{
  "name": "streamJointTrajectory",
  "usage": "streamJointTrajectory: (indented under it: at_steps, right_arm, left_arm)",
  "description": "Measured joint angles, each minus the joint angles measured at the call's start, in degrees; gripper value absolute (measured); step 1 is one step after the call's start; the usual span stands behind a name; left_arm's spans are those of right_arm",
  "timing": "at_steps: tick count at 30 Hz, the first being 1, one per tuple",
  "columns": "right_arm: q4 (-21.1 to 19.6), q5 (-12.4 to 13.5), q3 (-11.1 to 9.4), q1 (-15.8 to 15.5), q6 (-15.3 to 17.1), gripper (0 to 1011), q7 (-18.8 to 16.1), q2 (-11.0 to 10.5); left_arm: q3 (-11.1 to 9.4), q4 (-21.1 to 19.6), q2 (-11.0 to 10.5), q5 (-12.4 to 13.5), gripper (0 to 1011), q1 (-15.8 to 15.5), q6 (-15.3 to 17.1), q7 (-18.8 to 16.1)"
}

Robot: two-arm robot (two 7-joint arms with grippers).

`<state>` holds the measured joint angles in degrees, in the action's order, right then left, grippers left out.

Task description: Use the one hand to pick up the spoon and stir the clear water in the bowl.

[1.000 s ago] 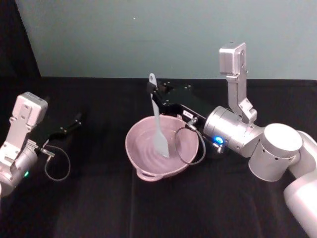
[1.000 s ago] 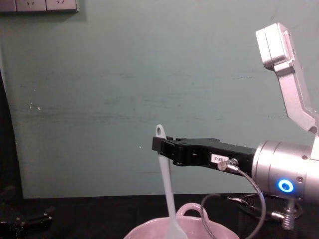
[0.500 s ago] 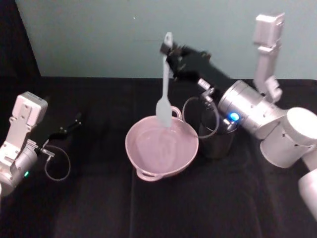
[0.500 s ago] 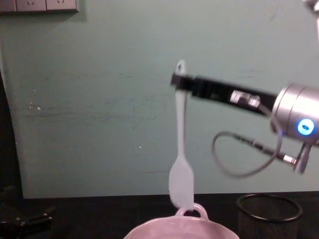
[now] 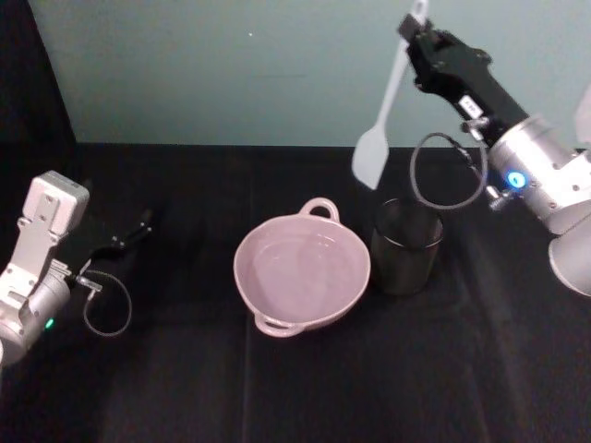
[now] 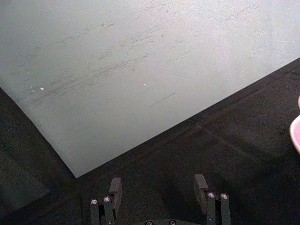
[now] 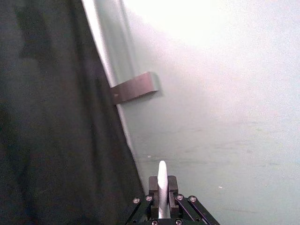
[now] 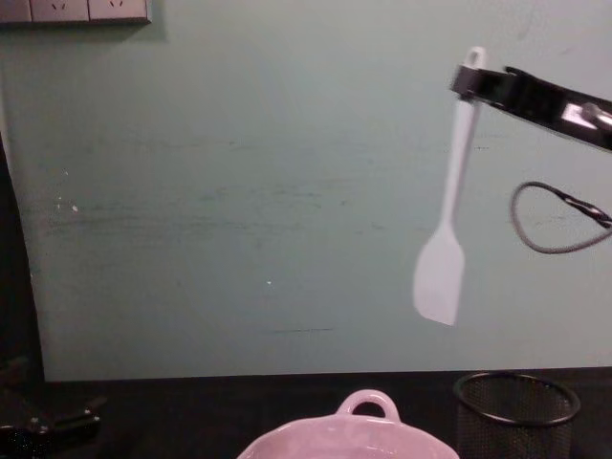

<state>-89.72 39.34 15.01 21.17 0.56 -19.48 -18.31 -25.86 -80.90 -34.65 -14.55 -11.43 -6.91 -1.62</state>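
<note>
One spoon (image 5: pixel 383 115) is seen in the head view, gripped near its handle end by the right gripper (image 5: pixel 417 37), hanging blade-down above the wire-mesh cup (image 5: pixel 406 245), right of the bowl (image 5: pixel 302 269); it is judged light and stiff; the left gripper (image 5: pixel 125 236) is parked. In the left wrist view, its jaws stand apart. In the chest view, the blade (image 8: pixel 440 282) hangs well above the rim, perhaps dripping.

pale pink bowl (image 5: pixel 302 273), white spoon (image 5: pixel 381 120), black mesh cup (image 5: pixel 406 245), black tabletop (image 5: pixel 277 397), teal-ish wall (image 5: pixel 231 65) behind it all
</note>
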Motion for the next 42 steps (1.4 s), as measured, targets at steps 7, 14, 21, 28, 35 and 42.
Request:
streamJointTrajectory:
  at_steps: [7, 14, 21, 28, 35, 42]
  right_arm:
    - [1.62, 2.33, -3.37, -2.82, -1.37, 124, 2.06, -0.60]
    - [5.15, 3.79, -4.52, -3.84, -2.89, 124, 0.87, -0.57]
    - [9.82, 4.61, -3.57, -3.09, -3.55, 124, -2.67, -0.86]
    - [11.85, 5.09, -2.51, -3.33, -3.26, 125, -3.43, -0.58]
    - [13.66, 4.86, -1.45, -3.38, -3.00, 124, -3.66, -0.40]
    - [14.24, 4.70, -1.20, -3.58, -2.60, 124, -3.46, -0.29]
  left_arm:
    - [0.00, 0.00, 0.00, 0.00, 1011, 0.00, 0.00, 0.00]
    - [0.00, 0.00, 0.00, 0.00, 1011, 0.00, 0.00, 0.00]
    - [0.00, 0.00, 0.00, 0.00, 1011, 0.00, 0.00, 0.00]
    - [0.00, 0.00, 0.00, 0.00, 1011, 0.00, 0.00, 0.00]
    - [0.00, 0.00, 0.00, 0.00, 1011, 0.00, 0.00, 0.00]
    - [0.00, 0.00, 0.00, 0.00, 1011, 0.00, 0.00, 0.00]
